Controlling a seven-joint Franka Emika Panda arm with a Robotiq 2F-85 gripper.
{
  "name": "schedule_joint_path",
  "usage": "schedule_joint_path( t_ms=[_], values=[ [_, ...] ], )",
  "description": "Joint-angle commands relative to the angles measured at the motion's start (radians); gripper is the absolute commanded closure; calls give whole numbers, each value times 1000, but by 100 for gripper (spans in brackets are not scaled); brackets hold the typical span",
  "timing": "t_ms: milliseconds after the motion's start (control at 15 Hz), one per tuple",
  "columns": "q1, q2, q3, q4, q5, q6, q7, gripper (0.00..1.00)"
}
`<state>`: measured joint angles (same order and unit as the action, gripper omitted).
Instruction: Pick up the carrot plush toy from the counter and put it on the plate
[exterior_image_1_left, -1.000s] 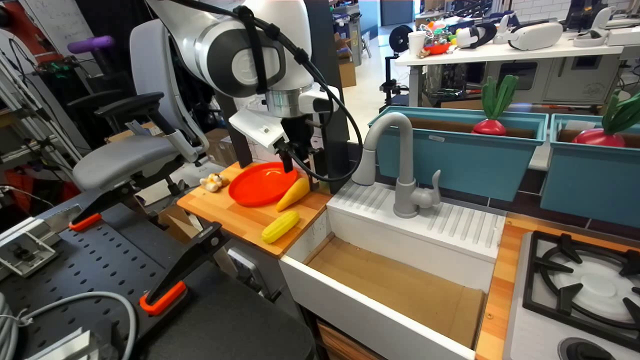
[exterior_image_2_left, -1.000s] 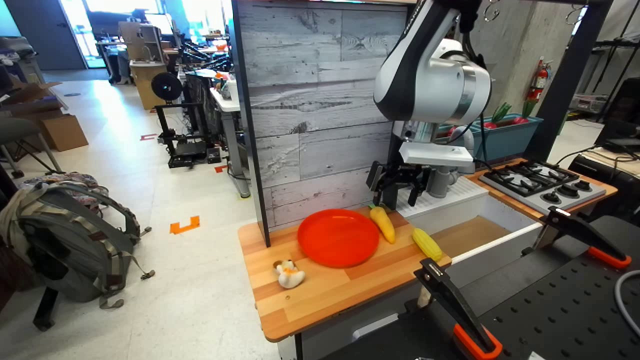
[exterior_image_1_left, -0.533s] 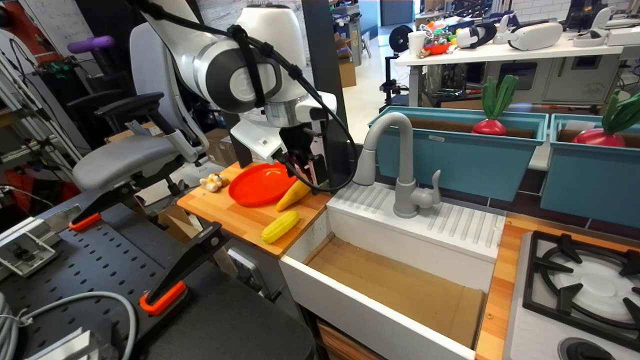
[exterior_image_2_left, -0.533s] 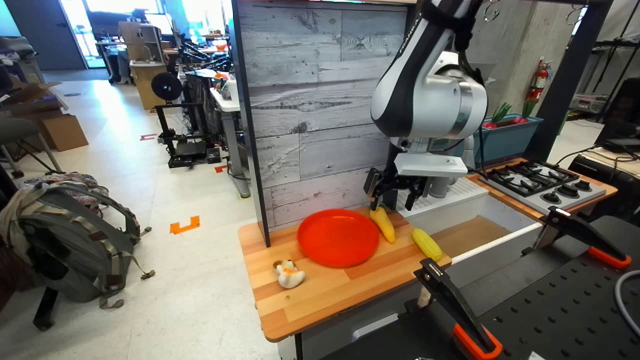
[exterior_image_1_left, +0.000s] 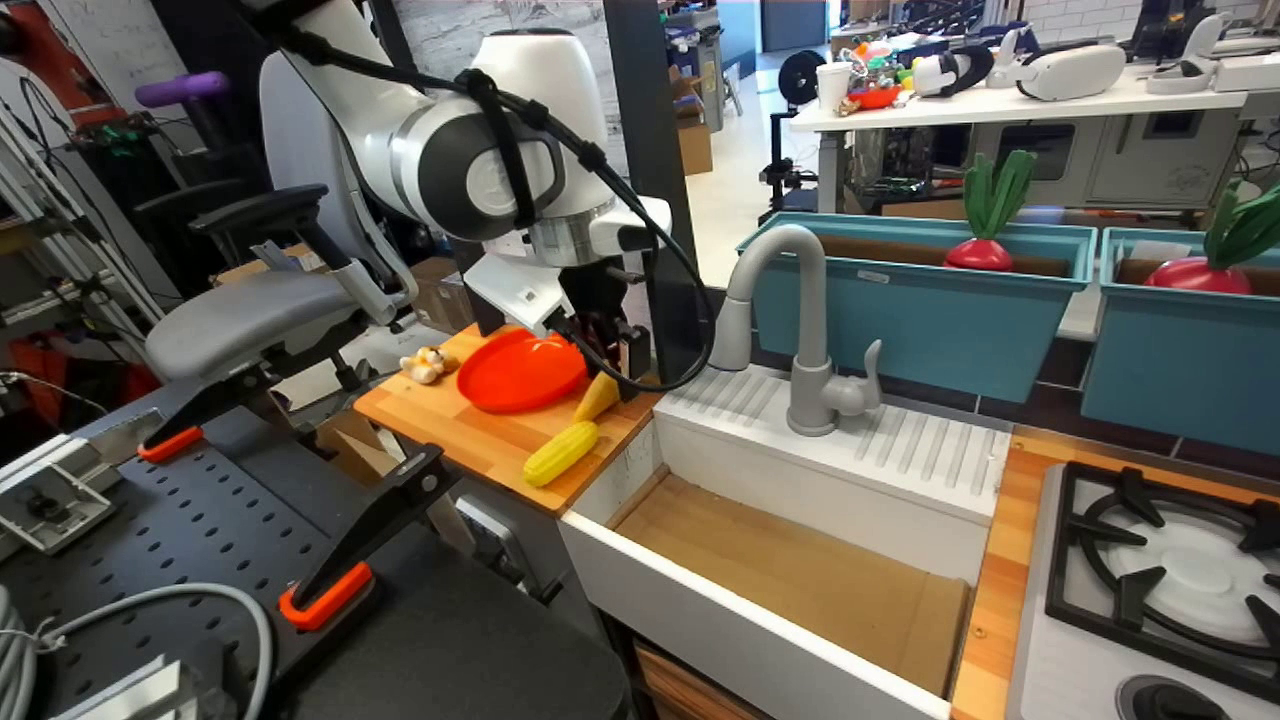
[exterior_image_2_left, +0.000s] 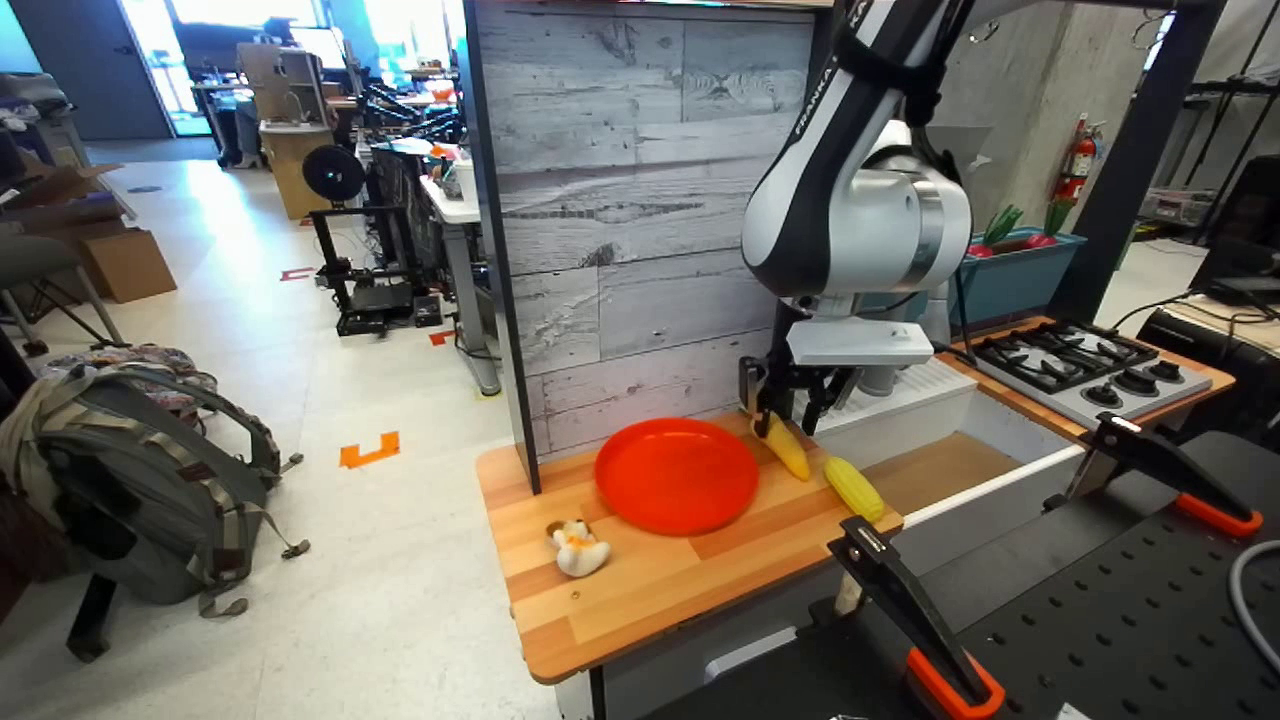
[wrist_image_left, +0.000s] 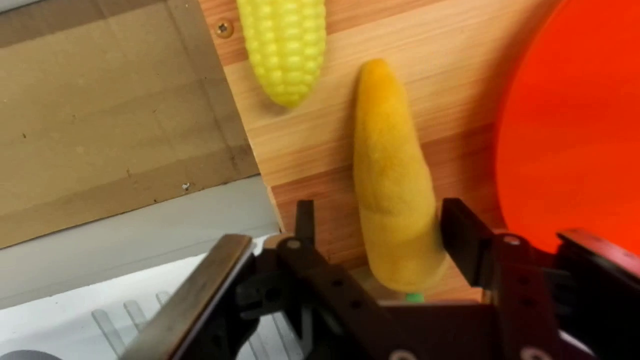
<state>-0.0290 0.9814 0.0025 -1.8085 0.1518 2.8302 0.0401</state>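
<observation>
Carrot plush toy (wrist_image_left: 395, 182), yellow-orange, fuzzy, tapered, green at thick end

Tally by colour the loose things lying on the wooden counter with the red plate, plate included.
Red: 1, the plate
Yellow to yellow-orange: 2, the carrot plush toy and the corn cob
Mostly white: 1, a small lumpy object
Total: 4

the claw (exterior_image_2_left: 788, 426) has come lower, down to the thick end of the carrot plush toy (wrist_image_left: 392, 175), and its jaws stand closer together than before. the toy has shifted away from the plate (exterior_image_2_left: 677, 475) and turned a little, its narrow tip now nearer the corn (exterior_image_2_left: 854, 489) in an exterior view.
</observation>
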Motion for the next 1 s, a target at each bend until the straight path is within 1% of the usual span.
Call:
schedule_joint_path(
  t_ms=[0,133,200,333,467,533,600,667,933],
  values=[
    [25,33,-35,44,-32,14,36,66],
    [24,39,-41,53,-35,12,39,80],
    [24,40,-44,56,-36,12,40,88],
    [20,36,-43,57,-35,6,37,99],
    [10,18,-29,45,-31,10,27,100],
    [5,7,-20,35,-28,13,21,97],
    [-5,-11,-7,21,-24,12,13,97],
    [-13,-28,4,8,-21,8,4,99],
    [-36,-105,41,-65,-17,13,-21,98]
  ],
)
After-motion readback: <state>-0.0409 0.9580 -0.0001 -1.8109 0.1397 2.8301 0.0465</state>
